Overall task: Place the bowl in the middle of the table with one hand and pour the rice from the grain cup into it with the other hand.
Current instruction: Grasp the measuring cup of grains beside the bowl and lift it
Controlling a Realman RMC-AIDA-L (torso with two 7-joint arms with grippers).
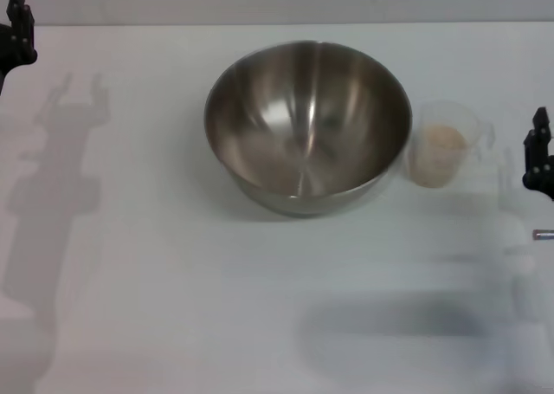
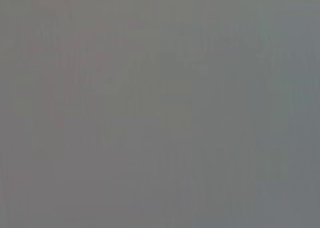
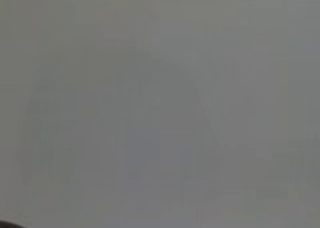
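1. The table [image 1: 173,325] is plain white, crossed by grey arm shadows at left and lower right; a pale wall strip runs along the top edge.
2. One bowl [image 1: 307,125] sits upper centre; one grain cup [image 1: 446,147] holding rice [image 1: 437,151] stands just beside it, at its right.
3. Two grippers: left gripper [image 1: 19,30] at the upper-left edge, right gripper [image 1: 541,156] at the right edge; both are part open.

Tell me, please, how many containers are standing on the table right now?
2: the bowl stands near the middle of the table, and the grain cup, holding rice, stands close beside it on the robot's right.
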